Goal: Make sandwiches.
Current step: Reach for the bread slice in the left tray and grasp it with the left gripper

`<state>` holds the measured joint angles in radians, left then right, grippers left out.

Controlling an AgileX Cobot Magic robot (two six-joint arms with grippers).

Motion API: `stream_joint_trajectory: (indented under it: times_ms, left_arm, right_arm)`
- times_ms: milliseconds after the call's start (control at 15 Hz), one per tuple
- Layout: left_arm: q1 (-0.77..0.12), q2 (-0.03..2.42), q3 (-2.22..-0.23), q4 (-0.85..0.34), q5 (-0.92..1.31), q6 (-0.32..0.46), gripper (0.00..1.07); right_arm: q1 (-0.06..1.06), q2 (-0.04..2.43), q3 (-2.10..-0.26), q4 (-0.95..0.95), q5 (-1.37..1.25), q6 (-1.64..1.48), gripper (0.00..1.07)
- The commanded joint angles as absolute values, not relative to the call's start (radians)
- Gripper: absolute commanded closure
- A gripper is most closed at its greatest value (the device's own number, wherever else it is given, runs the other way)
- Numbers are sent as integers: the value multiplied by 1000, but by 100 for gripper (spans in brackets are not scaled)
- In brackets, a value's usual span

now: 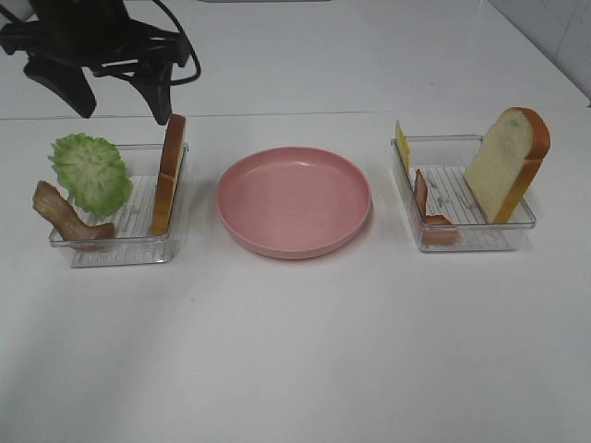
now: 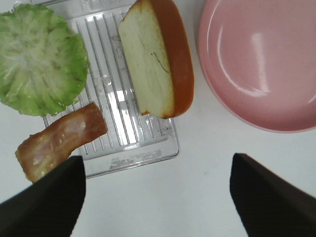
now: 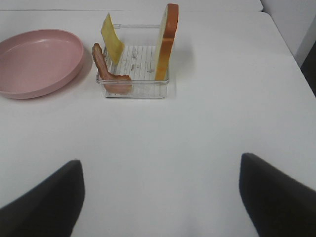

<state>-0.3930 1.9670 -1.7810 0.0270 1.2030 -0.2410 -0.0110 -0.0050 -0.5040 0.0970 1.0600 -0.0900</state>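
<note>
hanging high over the left tray [image 1: 120, 251], the left gripper [image 2: 155, 160] is showing its jaws spread wide, nothing between them. the left bread slice [image 2: 150, 64] is standing on edge in that tray, leaning on the wall nearest the pink plate [image 1: 294, 198], its long axis running along that wall. it is lying ahead of the gripper and off toward the plate side, and the jaws are opening across its thin side, so this arm is looking the nearer. the right gripper [image 3: 160, 165], also gaping and empty, is hanging well back from the right tray [image 1: 471, 242], where the other bread slice [image 1: 506, 166] is leaning. nothing is lying on the plate yet
</note>
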Motion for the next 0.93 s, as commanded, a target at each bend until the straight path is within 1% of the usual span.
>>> stream_joint_trajectory:
  times_ms: [67,200,333,467,600,800,933]
  left_arm:
    - [-429,2028,-1839,95,1249,-306,31]
    - [-449,2087,-1884,108,1243,-325,31]
    - [-450,2124,-1897,117,1249,-339,31]
    - [-450,2140,-1897,150,1245,-359,31]
    - [-450,2145,-1897,157,1191,-364,31]
    - [-432,2161,-1897,155,1147,-371,37]
    - [-415,2173,-1897,131,1148,-371,38]
  right_arm:
    - [-18,-22,-504,94,1061,-104,27]
    - [-18,-22,-504,94,1061,-104,27]
    - [-18,-22,-504,94,1061,-104,27]
    - [-18,-22,-504,94,1061,-104,27]
    - [-18,-22,-504,94,1061,-104,27]
    - [-18,-22,-504,94,1061,-104,27]
    - [-18,-22,-504,94,1061,-104,27]
